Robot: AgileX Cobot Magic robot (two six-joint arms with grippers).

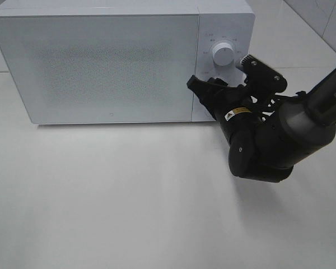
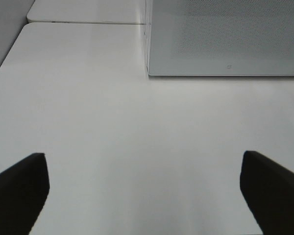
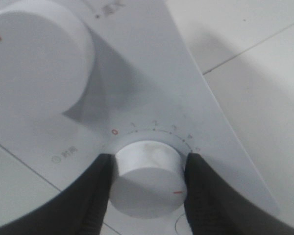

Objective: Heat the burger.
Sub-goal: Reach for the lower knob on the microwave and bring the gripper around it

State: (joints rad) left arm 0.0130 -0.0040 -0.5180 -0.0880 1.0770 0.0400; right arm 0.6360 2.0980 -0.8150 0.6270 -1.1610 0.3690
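White table carries microwave, right gripper clamping its lower dial.

A white microwave stands near the desk's far edge, its door closed. Its right-hand panel carries an upper knob and a lower knob, whose red mark sits turned off the scale's red zero.

Bright, even, diffuse overhead light, white matte tabletop near washed out, faint soft shadow beneath white box-shaped microwave oven, large white round plastic dial softly blurred, casting grey shadow on the oven's front, small white round knob sharper.
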